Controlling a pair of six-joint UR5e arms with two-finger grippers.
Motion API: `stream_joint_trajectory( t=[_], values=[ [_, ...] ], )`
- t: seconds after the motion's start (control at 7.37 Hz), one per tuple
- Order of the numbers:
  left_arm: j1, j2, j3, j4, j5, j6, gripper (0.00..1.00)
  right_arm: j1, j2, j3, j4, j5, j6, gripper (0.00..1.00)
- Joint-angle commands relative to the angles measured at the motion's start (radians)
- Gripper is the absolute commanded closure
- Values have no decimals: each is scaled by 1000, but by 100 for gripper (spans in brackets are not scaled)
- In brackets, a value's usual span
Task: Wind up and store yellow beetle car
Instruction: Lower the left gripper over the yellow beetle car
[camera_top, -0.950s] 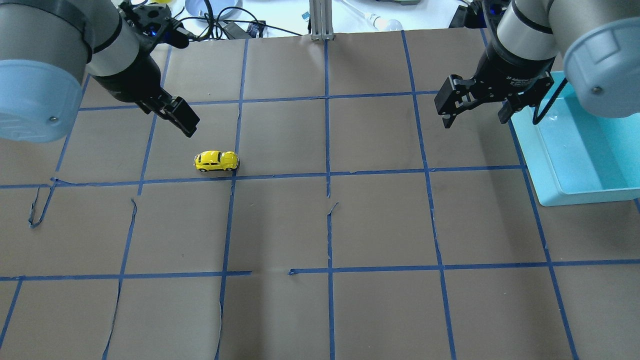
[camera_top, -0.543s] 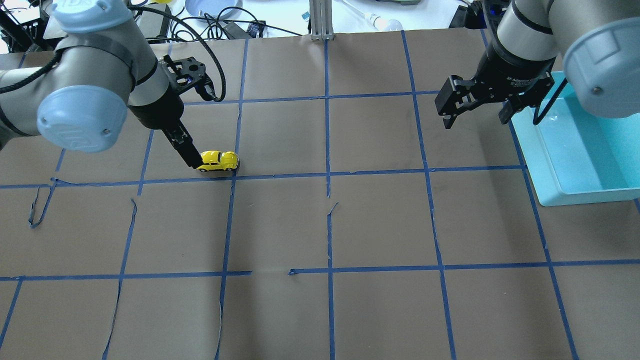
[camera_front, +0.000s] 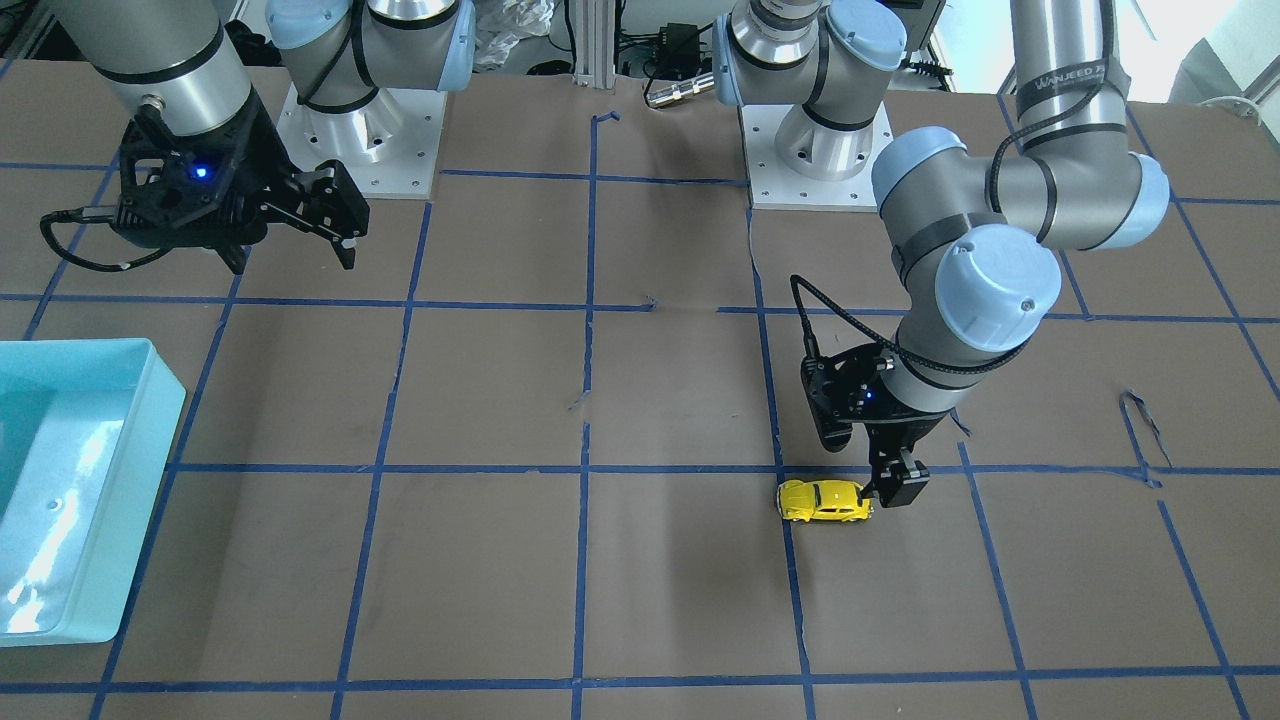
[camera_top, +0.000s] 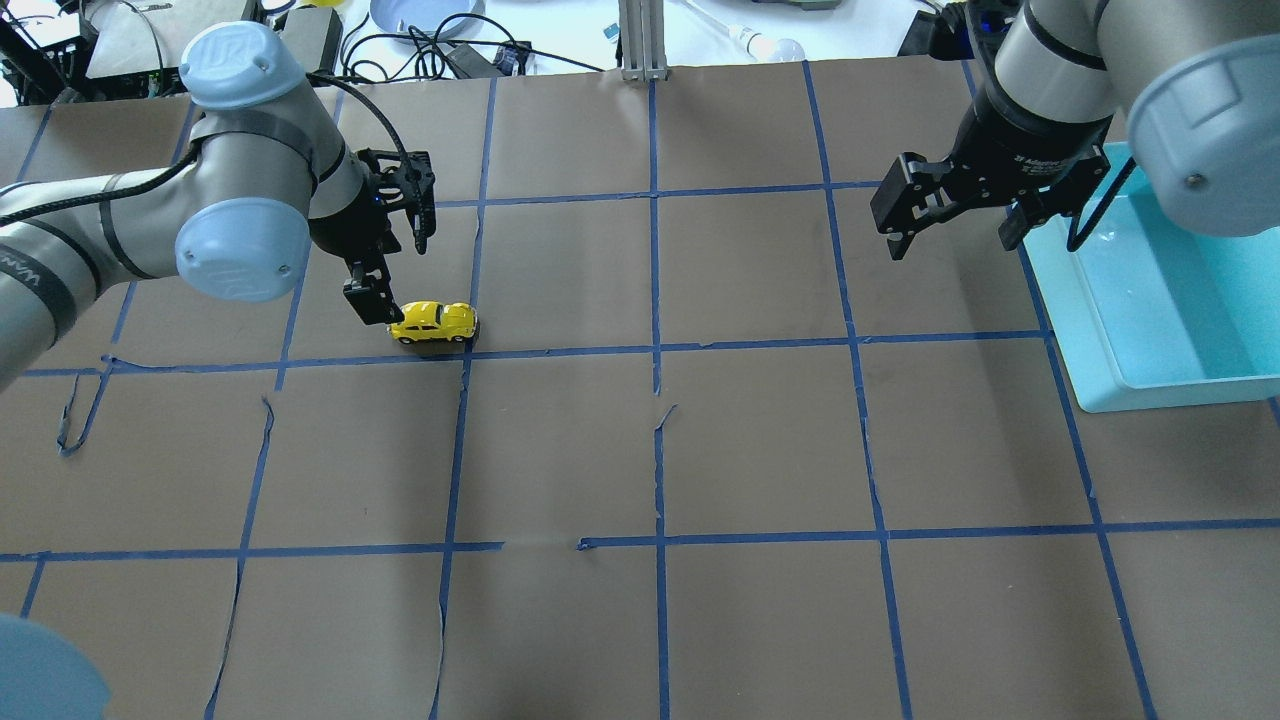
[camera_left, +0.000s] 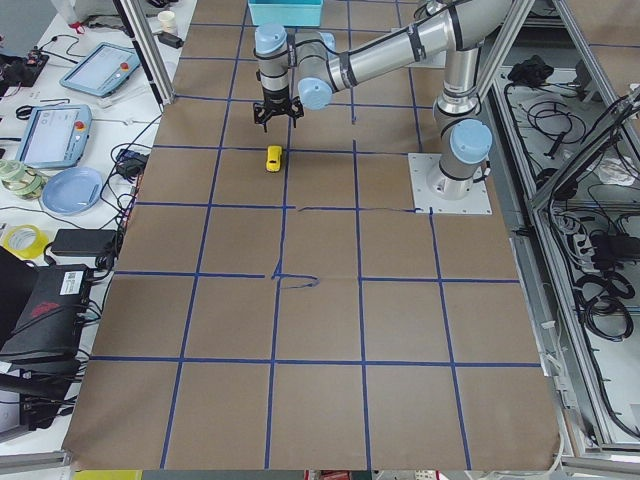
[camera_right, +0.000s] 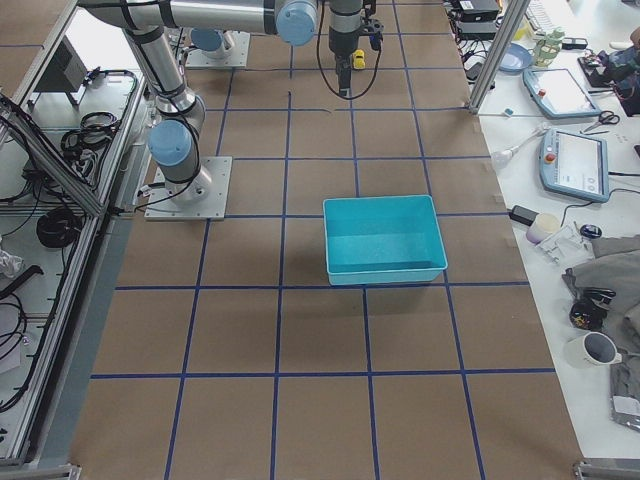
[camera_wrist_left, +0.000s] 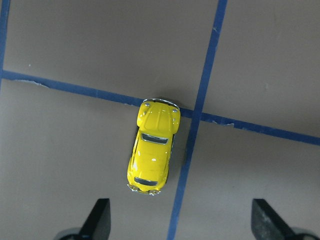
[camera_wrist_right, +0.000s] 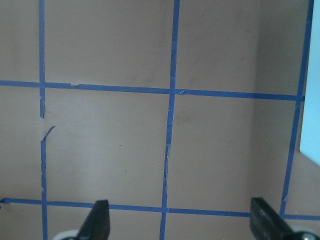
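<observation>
left gripper (camera_wrist_left: 181, 215): fingers spread wide, holding nothing.
yellow beetle car (camera_wrist_left: 152, 147): on the table (camera_wrist_left: 65, 150), just past the fingers at 11 o'clock; its long side runs 12 to 6.
right gripper (camera_top: 950, 238): spread wide too, far off by the blue bin (camera_top: 1098, 345).

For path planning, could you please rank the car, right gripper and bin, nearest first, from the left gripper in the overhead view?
1. yellow beetle car, beside the left gripper.
2. right gripper, over the right half.
3. turquoise bin, far right.
</observation>
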Motion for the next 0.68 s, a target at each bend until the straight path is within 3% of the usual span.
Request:
stream_joint_trajectory(
  t=[0.0, 0.54],
  values=[
    [1, -78, 13, 65, 2, 143, 0, 0, 0, 0, -1, 2, 1, 0],
    [-5, -101, -50, 140, 2, 132, 0, 0, 3, -1, -9, 3, 1, 0]
  ],
)
